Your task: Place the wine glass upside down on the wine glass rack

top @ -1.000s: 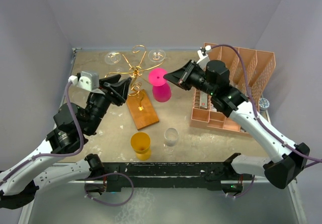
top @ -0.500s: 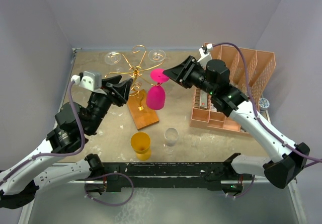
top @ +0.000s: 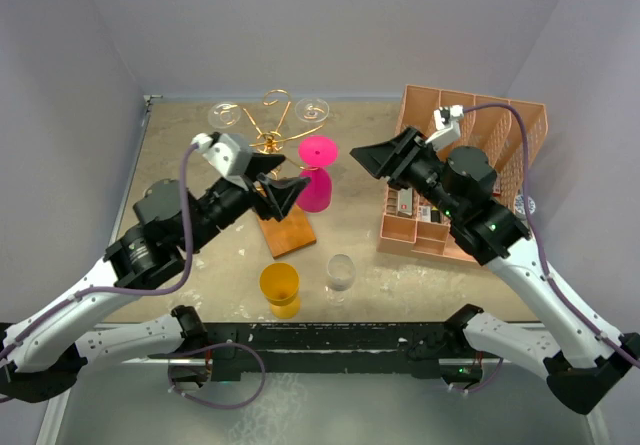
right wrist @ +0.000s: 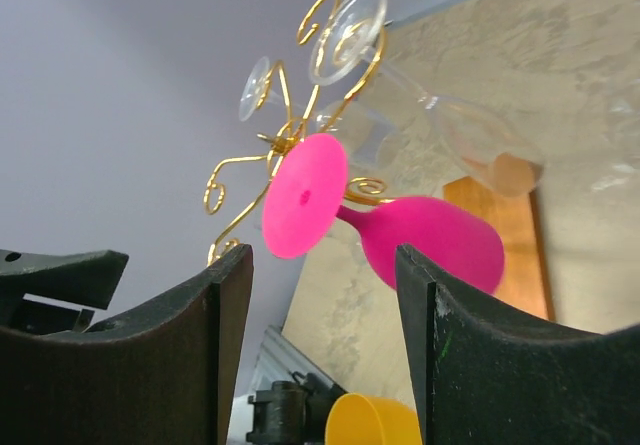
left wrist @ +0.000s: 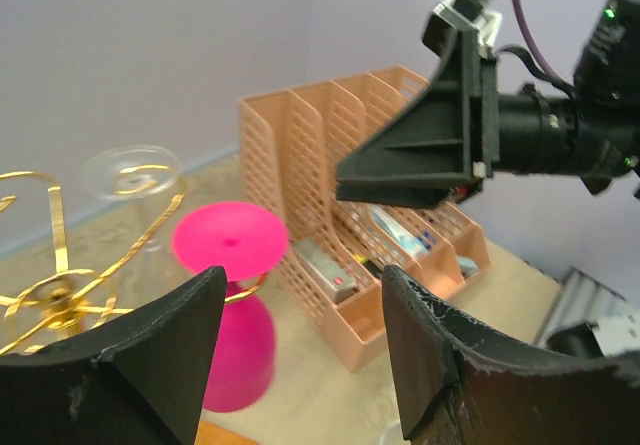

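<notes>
The pink wine glass [top: 318, 173] hangs upside down, foot up, with its stem in a curled arm of the gold wine glass rack [top: 267, 143]. In the right wrist view its pink foot [right wrist: 305, 195] rests on the gold spiral and the bowl [right wrist: 435, 240] hangs free. My right gripper [top: 368, 155] is open just right of the glass, holding nothing. My left gripper [top: 282, 187] is open, just left of the bowl [left wrist: 238, 355], above the rack's wooden base [top: 283, 223]. Nothing lies between its fingers [left wrist: 160, 345].
Two clear glasses [top: 224, 115] [top: 312, 108] hang on the rack's far arms. A yellow cup [top: 279, 287] and a small clear glass [top: 340, 271] stand near the front edge. The salmon slotted organizer [top: 470, 160] fills the right side, close behind my right gripper.
The right gripper opened, let go of the pink glass and drew back to the right. The glass swung and now hangs on the rack arm. The left gripper moved right and opened wider.
</notes>
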